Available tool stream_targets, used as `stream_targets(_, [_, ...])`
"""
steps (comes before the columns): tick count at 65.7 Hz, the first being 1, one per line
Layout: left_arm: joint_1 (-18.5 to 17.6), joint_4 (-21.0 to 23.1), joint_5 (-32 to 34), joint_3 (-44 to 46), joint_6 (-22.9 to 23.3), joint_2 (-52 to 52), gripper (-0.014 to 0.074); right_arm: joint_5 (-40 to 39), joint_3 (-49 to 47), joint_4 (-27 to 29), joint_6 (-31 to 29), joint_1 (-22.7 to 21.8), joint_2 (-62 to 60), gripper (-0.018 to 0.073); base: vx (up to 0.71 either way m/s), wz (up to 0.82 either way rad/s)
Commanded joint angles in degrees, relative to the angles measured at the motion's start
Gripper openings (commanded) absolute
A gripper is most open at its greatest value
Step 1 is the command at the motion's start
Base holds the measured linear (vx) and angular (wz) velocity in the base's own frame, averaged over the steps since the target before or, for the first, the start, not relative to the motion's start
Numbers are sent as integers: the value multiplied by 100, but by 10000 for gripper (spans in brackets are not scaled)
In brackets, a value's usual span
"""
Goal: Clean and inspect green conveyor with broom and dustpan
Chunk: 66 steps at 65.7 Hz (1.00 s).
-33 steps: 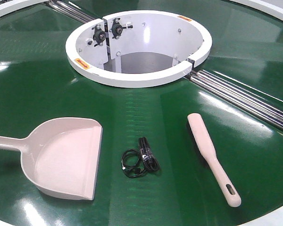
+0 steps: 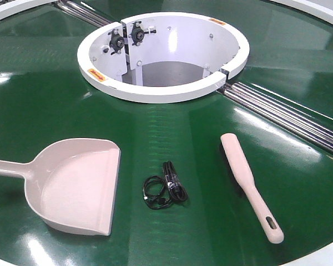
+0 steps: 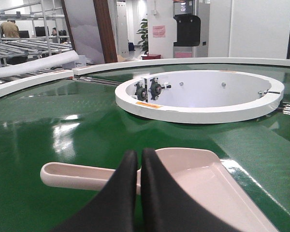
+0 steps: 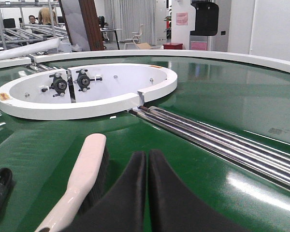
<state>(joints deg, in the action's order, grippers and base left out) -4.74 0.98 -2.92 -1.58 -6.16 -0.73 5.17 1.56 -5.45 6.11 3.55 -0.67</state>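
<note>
The green conveyor (image 2: 166,133) fills the front view, its white central ring (image 2: 164,88) at the top. The dustpan (image 2: 77,185) lies at lower left, handle pointing left. The broom (image 2: 250,185) lies at lower right, handle toward the near edge. Neither gripper shows in the front view. In the left wrist view my left gripper (image 3: 139,157) is shut and empty, just near of the dustpan (image 3: 208,188) where handle meets scoop. In the right wrist view my right gripper (image 4: 147,157) is shut and empty, just right of the broom (image 4: 84,171).
A small coiled black cable (image 2: 166,188) lies between dustpan and broom. Silver rails (image 2: 288,113) run from the ring to the right edge, and others (image 2: 83,11) to the upper left. The white outer rim (image 2: 327,255) is at the near right corner.
</note>
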Motion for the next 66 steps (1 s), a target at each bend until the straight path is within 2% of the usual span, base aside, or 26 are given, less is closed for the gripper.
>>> stream_targets(1, [15, 32, 405, -50, 45, -79, -6, -396, 23, -15, -32, 7, -60, -8, 0, 0])
stream_targets(32, [15, 32, 428, -49, 45, -79, -6, -401, 23, -15, -32, 7, -60, -8, 0, 0])
stream_targets(42, [15, 44, 944, -7, 58, -79, -6, -401, 23, -15, -32, 7, -60, -8, 0, 0])
stream_targets(49, [15, 205, 1177, 327, 368, -72, -6, -401, 23, -15, -32, 7, -60, -8, 0, 0])
stream_targets(58, [15, 184, 736, 1224, 330, 178, -6, -401, 23, -15, -32, 7, -60, -8, 0, 0])
stream_targets(66, [15, 184, -354, 2079, 337, 908, -6, -396, 23, -15, -32, 7, -60, -8, 0, 0])
